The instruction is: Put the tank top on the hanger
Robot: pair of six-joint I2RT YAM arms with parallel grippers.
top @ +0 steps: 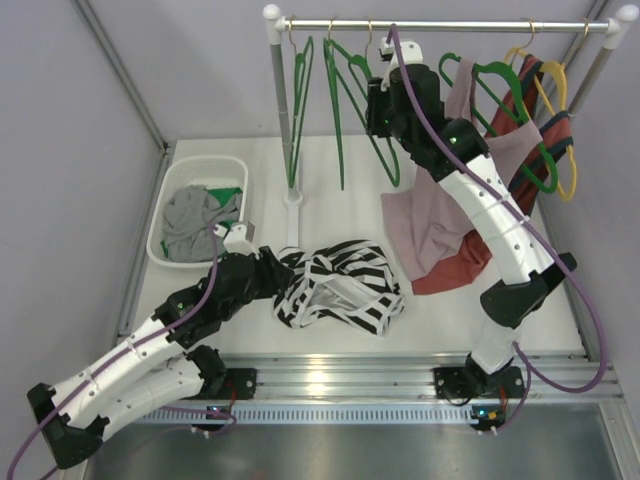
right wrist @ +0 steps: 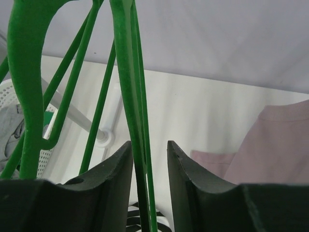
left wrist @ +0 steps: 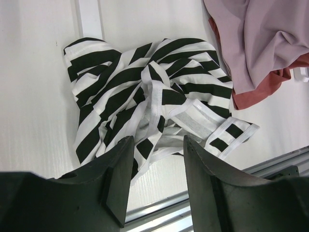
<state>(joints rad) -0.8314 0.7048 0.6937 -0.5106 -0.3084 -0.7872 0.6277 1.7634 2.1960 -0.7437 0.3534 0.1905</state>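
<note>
The black and white striped tank top lies crumpled on the table near the front, and fills the left wrist view. My left gripper is well above its left part, part open, with the fabric still some way below the fingertips. Nothing is gripped. My right gripper is raised at the clothes rail. In the right wrist view it is open, and the thin bars of a green hanger run between its fingers, close to the left one. That hanger hangs from the rail.
A rail on a white pole carries other green hangers, a yellow hanger and a pink top over a rust-red garment. A white basket with a grey garment stands at the left.
</note>
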